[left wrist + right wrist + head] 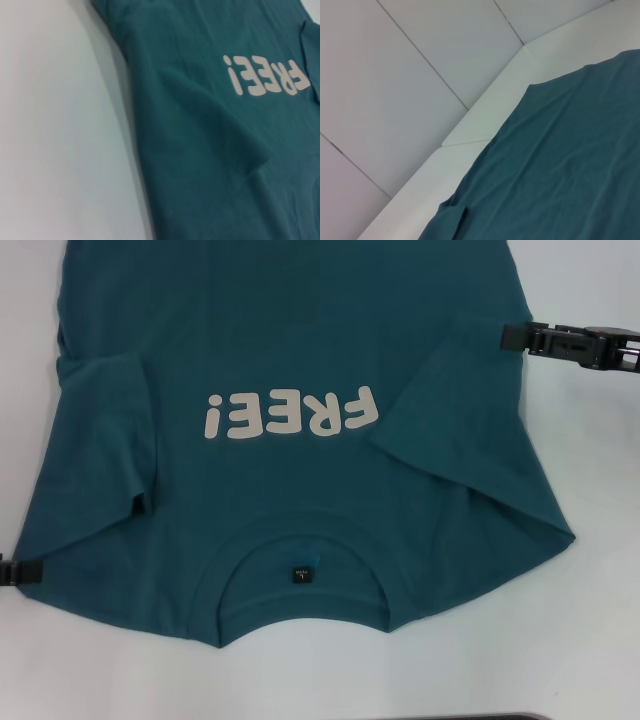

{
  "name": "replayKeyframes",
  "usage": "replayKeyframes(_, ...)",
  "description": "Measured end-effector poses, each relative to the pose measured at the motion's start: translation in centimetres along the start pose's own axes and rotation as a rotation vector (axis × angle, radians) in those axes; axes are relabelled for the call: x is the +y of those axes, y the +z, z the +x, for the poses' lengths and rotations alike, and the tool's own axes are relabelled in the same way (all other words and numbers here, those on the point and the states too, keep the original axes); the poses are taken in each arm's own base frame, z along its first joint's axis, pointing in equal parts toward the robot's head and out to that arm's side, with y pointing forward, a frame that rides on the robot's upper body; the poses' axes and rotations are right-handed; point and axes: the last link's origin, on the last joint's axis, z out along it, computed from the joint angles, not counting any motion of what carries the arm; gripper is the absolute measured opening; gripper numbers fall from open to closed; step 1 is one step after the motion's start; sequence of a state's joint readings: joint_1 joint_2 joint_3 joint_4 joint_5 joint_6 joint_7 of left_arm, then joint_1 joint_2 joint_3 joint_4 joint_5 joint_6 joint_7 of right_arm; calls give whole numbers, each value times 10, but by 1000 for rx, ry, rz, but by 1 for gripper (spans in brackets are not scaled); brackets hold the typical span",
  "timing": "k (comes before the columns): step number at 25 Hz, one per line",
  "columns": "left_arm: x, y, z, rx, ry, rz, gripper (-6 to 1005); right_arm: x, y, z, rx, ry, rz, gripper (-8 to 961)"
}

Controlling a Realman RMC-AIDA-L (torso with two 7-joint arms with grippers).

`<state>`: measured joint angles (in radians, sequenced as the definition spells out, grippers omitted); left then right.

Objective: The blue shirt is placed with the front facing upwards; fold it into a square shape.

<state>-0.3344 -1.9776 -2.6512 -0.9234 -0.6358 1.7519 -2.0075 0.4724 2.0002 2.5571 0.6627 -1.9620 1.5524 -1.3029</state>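
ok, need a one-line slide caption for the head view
Blue shirt lies print-up on the white table, both sleeves folded inward; left gripper and right gripper at its side edges.

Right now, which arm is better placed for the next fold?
Probably the right: the right pincer sits at the blue shirt's side edge, beside the folded-in sleeve. The left pincer barely shows by the shoulder.

Head view looks down; both wrist views closely share the blue shirt (300, 360).
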Motion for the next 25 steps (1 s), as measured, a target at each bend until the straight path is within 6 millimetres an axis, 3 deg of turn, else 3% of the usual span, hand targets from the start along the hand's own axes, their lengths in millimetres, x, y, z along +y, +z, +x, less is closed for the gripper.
replayKeyframes(25,2,5,9,-35,10,11,908,-1,-2,-2,-12,1,2,749)
